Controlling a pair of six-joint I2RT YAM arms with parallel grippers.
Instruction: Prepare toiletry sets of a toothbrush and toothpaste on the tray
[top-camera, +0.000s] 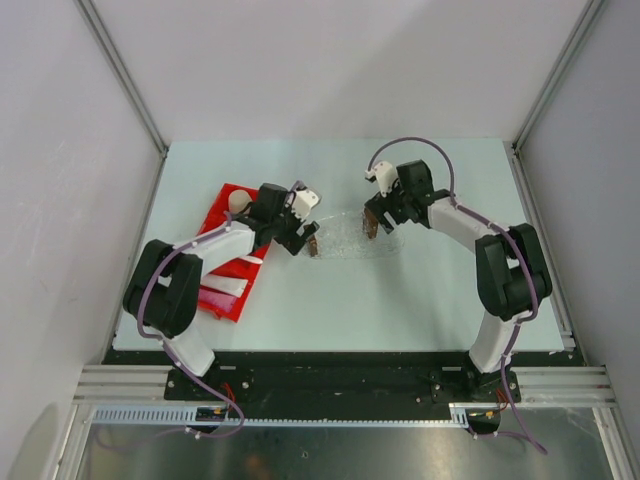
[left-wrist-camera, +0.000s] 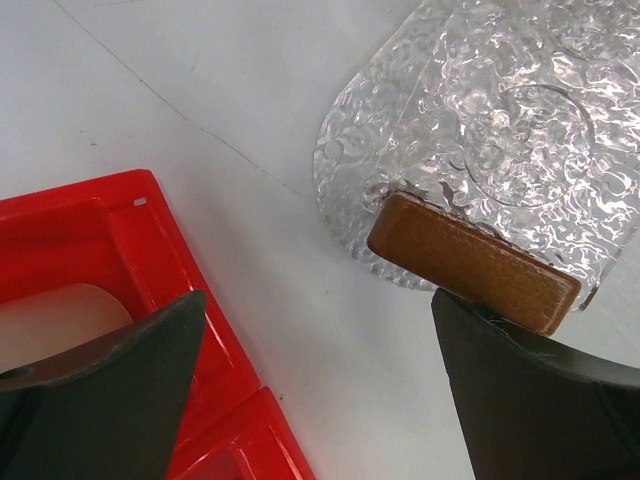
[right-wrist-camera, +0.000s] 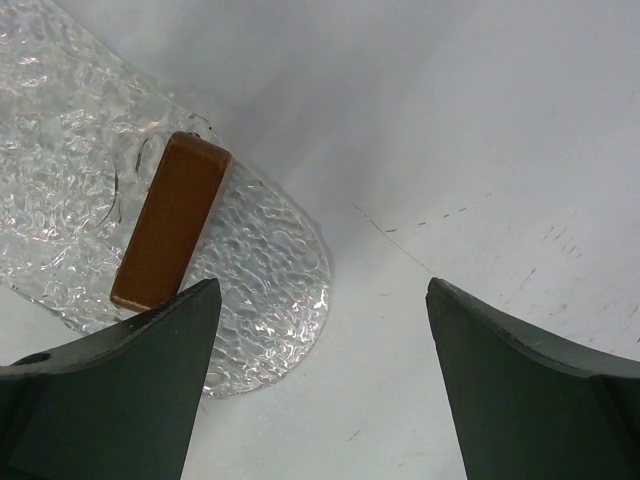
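Observation:
The clear textured tray (top-camera: 343, 236) lies mid-table with a brown block at each short end. My left gripper (top-camera: 302, 243) hangs open over bare table between the red bin and the tray's left block (left-wrist-camera: 470, 262), its right finger just beside that block. In the left wrist view the left gripper (left-wrist-camera: 318, 330) holds nothing. My right gripper (right-wrist-camera: 322, 300) is open and empty at the tray's right end (right-wrist-camera: 270, 270), its left finger next to the other brown block (right-wrist-camera: 172, 220). White pieces (top-camera: 238, 263) lie in the bin; I cannot tell toothbrush from toothpaste.
The red divided bin (top-camera: 215, 215) sits at the left, partly under my left arm, with a tan paper cup (top-camera: 240, 201) in its far corner. Its red rim (left-wrist-camera: 150, 230) is close to the left finger. White walls enclose the table.

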